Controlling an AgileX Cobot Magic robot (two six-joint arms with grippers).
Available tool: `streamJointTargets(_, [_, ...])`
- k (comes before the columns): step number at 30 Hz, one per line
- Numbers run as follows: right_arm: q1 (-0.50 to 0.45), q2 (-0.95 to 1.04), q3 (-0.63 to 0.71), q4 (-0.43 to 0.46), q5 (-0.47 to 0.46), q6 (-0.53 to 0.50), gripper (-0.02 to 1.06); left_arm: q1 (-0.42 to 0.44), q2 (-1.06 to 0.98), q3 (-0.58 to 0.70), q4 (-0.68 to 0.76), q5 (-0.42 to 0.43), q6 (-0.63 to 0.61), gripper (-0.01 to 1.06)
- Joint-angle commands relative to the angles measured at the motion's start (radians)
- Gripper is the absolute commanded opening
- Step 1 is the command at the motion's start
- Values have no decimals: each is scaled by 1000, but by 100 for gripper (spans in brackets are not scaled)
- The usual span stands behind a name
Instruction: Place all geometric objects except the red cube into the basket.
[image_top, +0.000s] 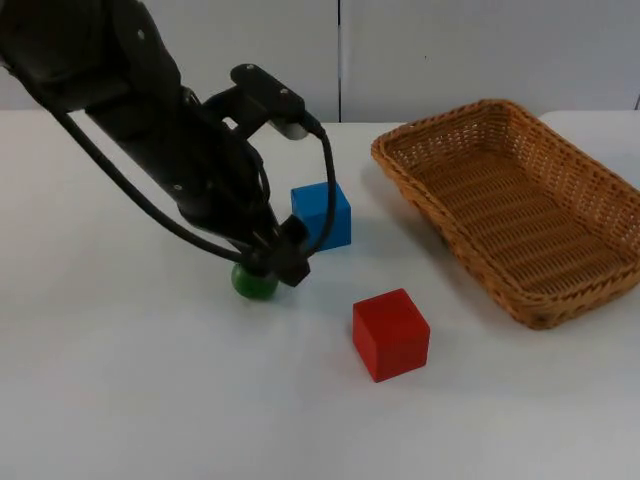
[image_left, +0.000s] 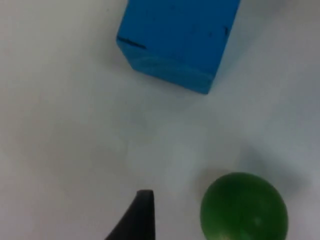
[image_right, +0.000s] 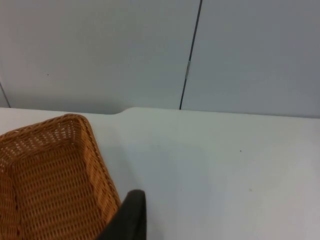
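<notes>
Half-hidden green ball (image_top: 254, 283) under left pincer (image_top: 270, 262), blue cube (image_top: 322, 214) beside

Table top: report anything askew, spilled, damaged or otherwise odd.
Nothing stands out. The basket sits upright and holds nothing yet; the blue cube, red cube and green ball rest apart on the table, undamaged. The left gripper is down at the ball. The right gripper waits beside the basket.

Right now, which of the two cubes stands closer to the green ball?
The blue cube. It stands just behind the green ball, beside the left gripper; the red cube sits farther off, toward the table's front.
</notes>
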Motion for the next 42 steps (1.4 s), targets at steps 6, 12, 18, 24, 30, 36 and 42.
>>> streamJointTargets(6, [-2, 1, -7, -4, -12, -2, 103, -6, 21, -14, -4, 15, 5, 103])
streamJointTargets(12, [-2, 1, -7, -4, -12, -2, 103, -6, 29, -14, 5, 29, 5, 96])
streamJointTargets(18, [-2, 1, -7, -4, -12, -2, 103, -6, 69, -11, 5, 28, 5, 96])
streamJointTargets(24, [-2, 1, -7, -4, -12, -2, 103, -6, 69, -11, 5, -1, 5, 96])
streamJointTargets(30, [-2, 1, -7, -4, -12, -6, 103, -6, 69, -11, 26, -12, 3, 85])
streamJointTargets(36, [-2, 1, -7, -6, -12, -6, 103, -6, 69, -11, 28, -26, -7, 36])
streamJointTargets(42, [-2, -6, -7, -10, -16, -6, 103, -6, 56, -11, 72, -21, -89, 0])
